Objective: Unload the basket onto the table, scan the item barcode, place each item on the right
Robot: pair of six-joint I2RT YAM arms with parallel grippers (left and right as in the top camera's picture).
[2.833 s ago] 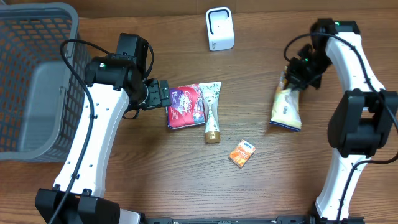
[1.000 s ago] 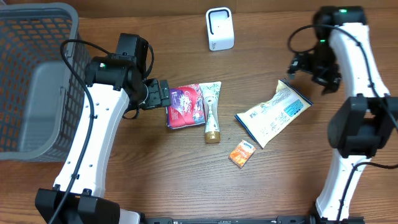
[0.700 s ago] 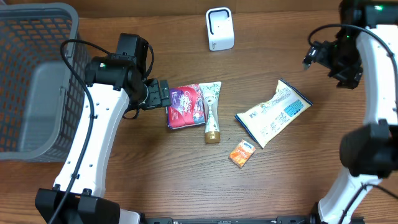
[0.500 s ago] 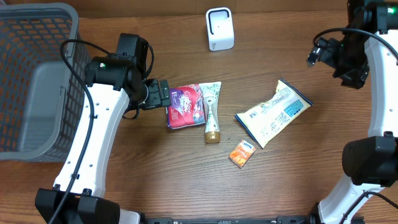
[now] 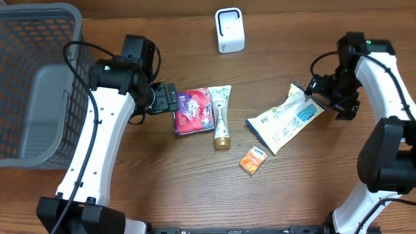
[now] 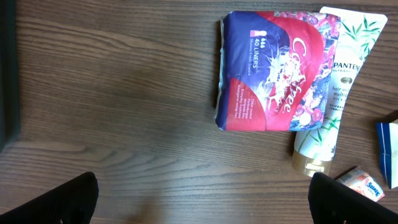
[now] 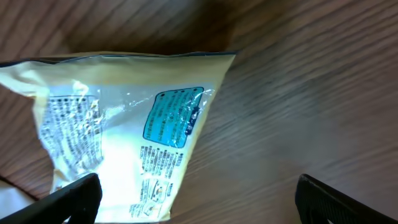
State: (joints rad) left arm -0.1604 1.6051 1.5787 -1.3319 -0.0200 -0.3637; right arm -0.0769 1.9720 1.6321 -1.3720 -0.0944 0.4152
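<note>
A pale yellow snack bag (image 5: 286,118) with blue print lies flat on the wooden table right of centre. My right gripper (image 5: 314,89) hovers open over its upper right end. In the right wrist view the bag (image 7: 118,137) fills the left half, and the right gripper (image 7: 199,208) stands with its jaws wide apart and nothing held. The white scanner (image 5: 229,30) stands at the back centre. My left gripper (image 5: 170,99) is open beside a red and blue liner pack (image 5: 194,110). In the left wrist view the left gripper (image 6: 202,205) has bare wood between its fingers, short of the pack (image 6: 273,78).
A white bamboo-print tube (image 5: 221,116) lies against the liner pack's right side. A small orange box (image 5: 253,160) sits in front of the bag. A grey mesh basket (image 5: 36,84) fills the far left.
The bag, held up by the right gripper at first, now lies flat on the table. The right arm swung away to the far right, then came back over the bag's end. The left arm stayed still.
</note>
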